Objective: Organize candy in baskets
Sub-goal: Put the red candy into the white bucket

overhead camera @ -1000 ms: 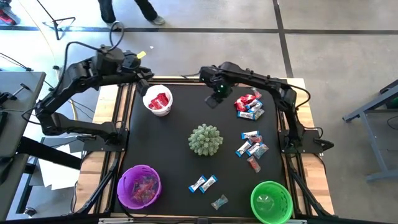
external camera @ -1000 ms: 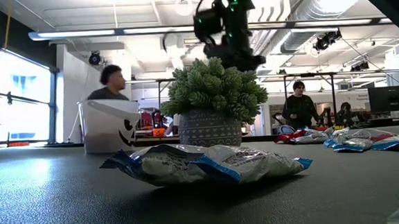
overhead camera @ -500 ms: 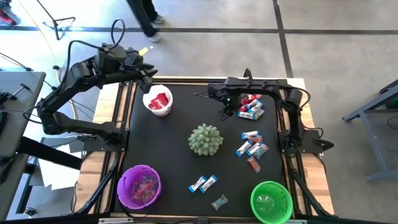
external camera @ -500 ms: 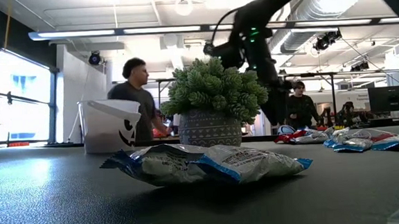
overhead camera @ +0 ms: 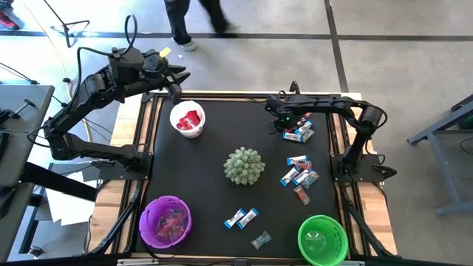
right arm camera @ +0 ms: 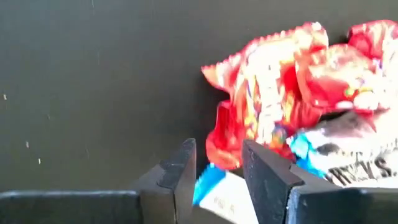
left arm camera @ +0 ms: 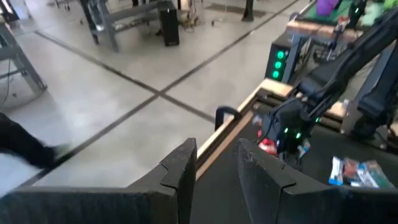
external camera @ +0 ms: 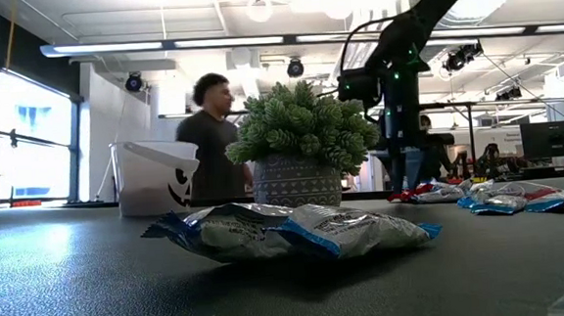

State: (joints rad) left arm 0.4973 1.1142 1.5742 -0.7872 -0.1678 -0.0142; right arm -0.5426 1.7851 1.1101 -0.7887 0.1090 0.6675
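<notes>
Right gripper (overhead camera: pixel 278 118) hangs low over the far right part of the black bench (overhead camera: pixel 214 177), its fingers (right arm camera: pixel 180 174) parted by a narrow gap with nothing between them; a blue-and-white sweet (right arm camera: pixel 214 186) lies just beneath the tips, though the wrist view does not show whether they touch it. Just beyond the fingers sits a heap of candy (overhead camera: pixel 298 127): crinkled shiny red wrappers (right arm camera: pixel 267 112) piled against blue-and-silver ones (right arm camera: pixel 348 155). Nearer the front edge from this gripper lies a second cluster of blue-and-silver sweets (overhead camera: pixel 298 174) with a red one (overhead camera: pixel 301 194) beside it, then the bright green basket (overhead camera: pixel 322 239) at the front right corner. To the gripper's left and a little forward stands the spiky pale-green ball (overhead camera: pixel 244 165), clear of the arm. Two more blue sweets (overhead camera: pixel 242 217) and a clear-wrapped one (overhead camera: pixel 260 239) lie toward the front middle, with the purple basket (overhead camera: pixel 165 221) at the front left holding pinkish pieces. Left gripper (overhead camera: pixel 177 76) hovers beyond the bench's far edge, slightly parted and empty, just past the white basket (overhead camera: pixel 187 119), which holds red sweets. A person (external camera: pixel 207 133) stands in the room behind the bench.
</notes>
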